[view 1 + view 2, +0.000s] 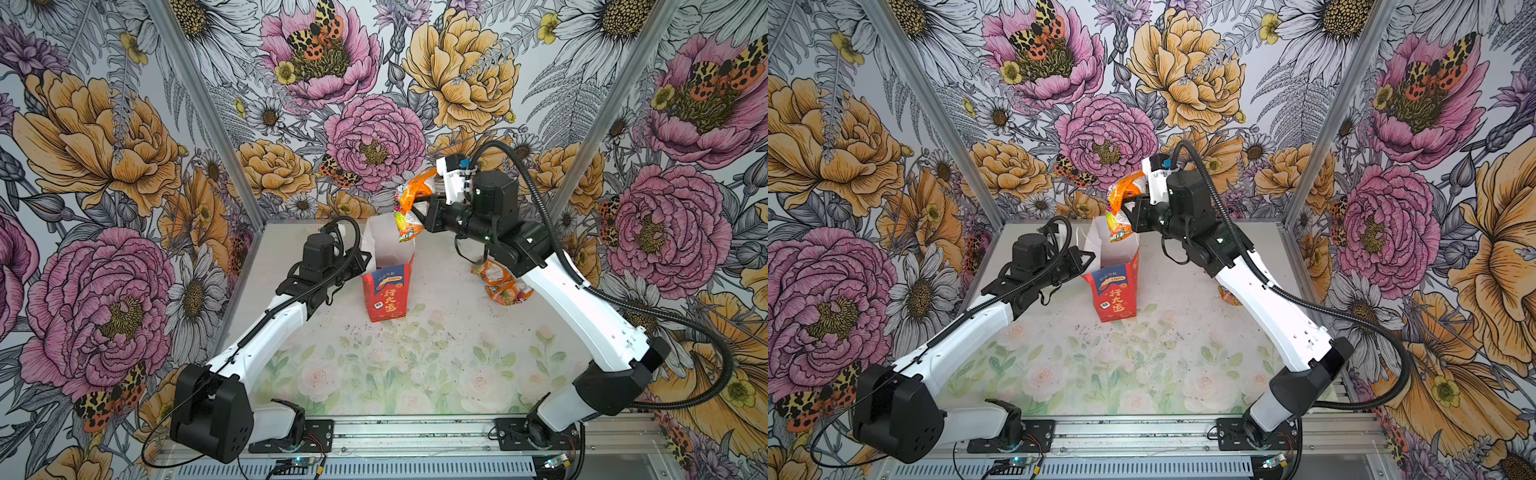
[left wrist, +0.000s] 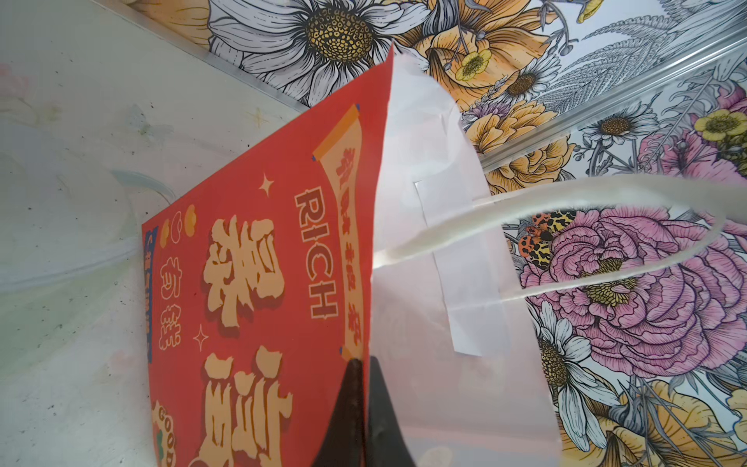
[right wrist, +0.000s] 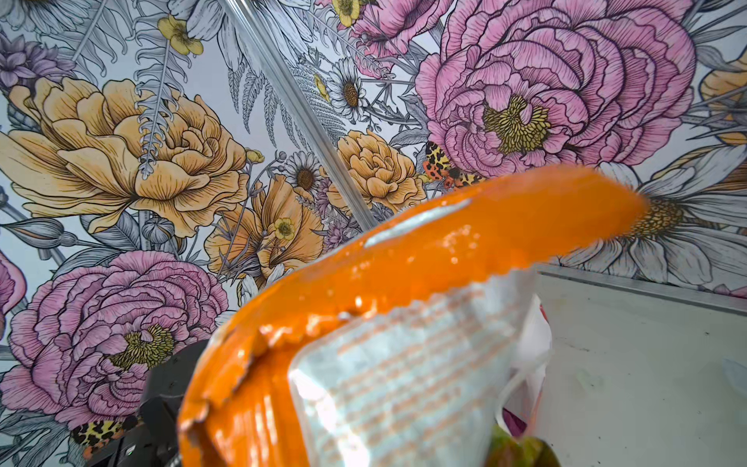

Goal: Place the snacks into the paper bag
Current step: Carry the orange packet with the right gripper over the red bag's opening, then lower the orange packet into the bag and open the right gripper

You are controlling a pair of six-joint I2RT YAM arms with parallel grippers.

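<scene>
Snack packet [image 1: 405, 226], orange, hangs clamped in right gripper [image 1: 419, 205] above the mouth of the upright paper bag [image 1: 386, 299]. Left gripper [image 2: 364, 366] pinches the bag's rim. More orange packets [image 1: 505, 286] lie on table [image 1: 415, 365] under the right arm.

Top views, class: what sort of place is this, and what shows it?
Probably a robot test booth: flower-printed walls on metal posts box in a small table, with left arm and right arm bolted to its front rail.
</scene>
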